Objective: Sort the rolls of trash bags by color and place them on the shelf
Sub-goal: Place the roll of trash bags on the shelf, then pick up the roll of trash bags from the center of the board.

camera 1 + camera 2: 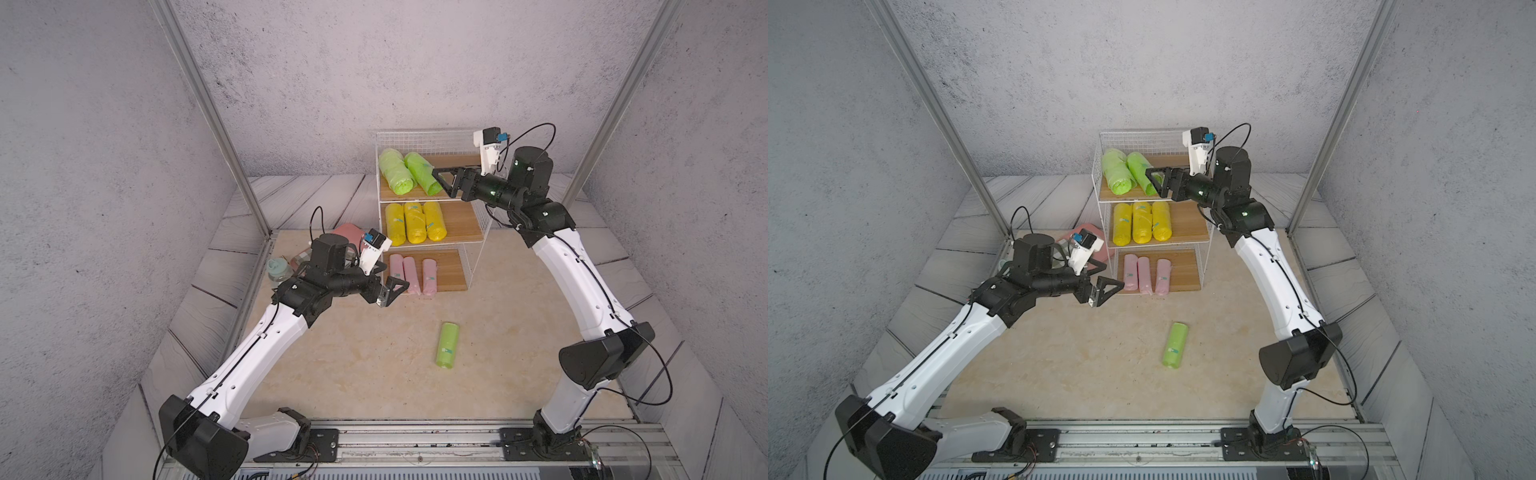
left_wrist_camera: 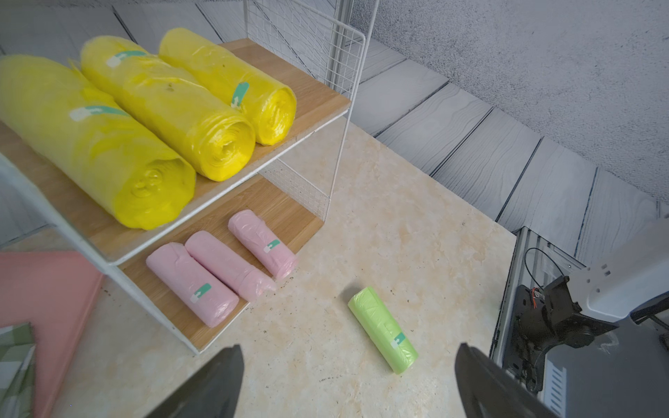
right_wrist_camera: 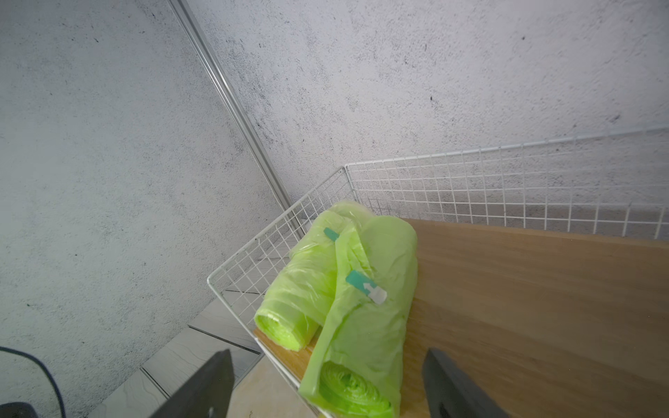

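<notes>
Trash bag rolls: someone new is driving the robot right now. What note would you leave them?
Left gripper: open, empty, by the shelf bottom board.
Right gripper: open, at the top board beside the two green rolls, holding nothing.
Done: three yellow rolls on the middle board, three pink rolls on the bottom.
To do: last green roll lies on the table; it goes up top.

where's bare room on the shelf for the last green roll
Top wooden board of the white wire shelf: bare from the two light green plastic rolls to its right side, though the open right gripper hangs at the front edge. Middle board and bottom board: bare strips beside the yellow rolls and pink rolls, otherwise crowded.
</notes>
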`<state>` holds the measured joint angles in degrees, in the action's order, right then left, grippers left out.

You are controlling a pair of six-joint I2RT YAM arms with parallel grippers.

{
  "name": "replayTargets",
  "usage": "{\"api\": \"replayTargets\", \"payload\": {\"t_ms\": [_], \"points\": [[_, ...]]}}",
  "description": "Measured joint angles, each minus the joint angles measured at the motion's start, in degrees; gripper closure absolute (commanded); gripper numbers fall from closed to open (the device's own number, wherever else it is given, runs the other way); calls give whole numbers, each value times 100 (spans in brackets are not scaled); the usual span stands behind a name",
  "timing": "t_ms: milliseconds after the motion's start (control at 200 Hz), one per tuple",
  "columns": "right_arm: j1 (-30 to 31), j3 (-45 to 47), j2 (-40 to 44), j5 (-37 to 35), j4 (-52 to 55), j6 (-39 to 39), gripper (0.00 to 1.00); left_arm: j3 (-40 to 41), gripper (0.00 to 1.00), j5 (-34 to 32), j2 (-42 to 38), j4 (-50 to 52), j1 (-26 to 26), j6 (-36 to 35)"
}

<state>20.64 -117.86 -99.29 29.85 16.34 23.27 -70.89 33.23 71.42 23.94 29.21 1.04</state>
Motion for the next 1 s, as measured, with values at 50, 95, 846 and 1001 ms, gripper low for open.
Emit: {"api": "replayTargets", "payload": {"t_ms": [50,95,846,1001], "points": [[0,219,175,7,-55,-24,14,-2,3,-11,46,39,107,-50],[0,492,398,11,-103,-70,14,-2,3,-42,85,81,225,-92],[-7,5106,4266,-734,105,-844,6,-348,3,-1816,1488,553,1987,81],[-7,5687,4656,-1237,496,-782,2,-695,3,-2286,2074,826,2267,302]]}}
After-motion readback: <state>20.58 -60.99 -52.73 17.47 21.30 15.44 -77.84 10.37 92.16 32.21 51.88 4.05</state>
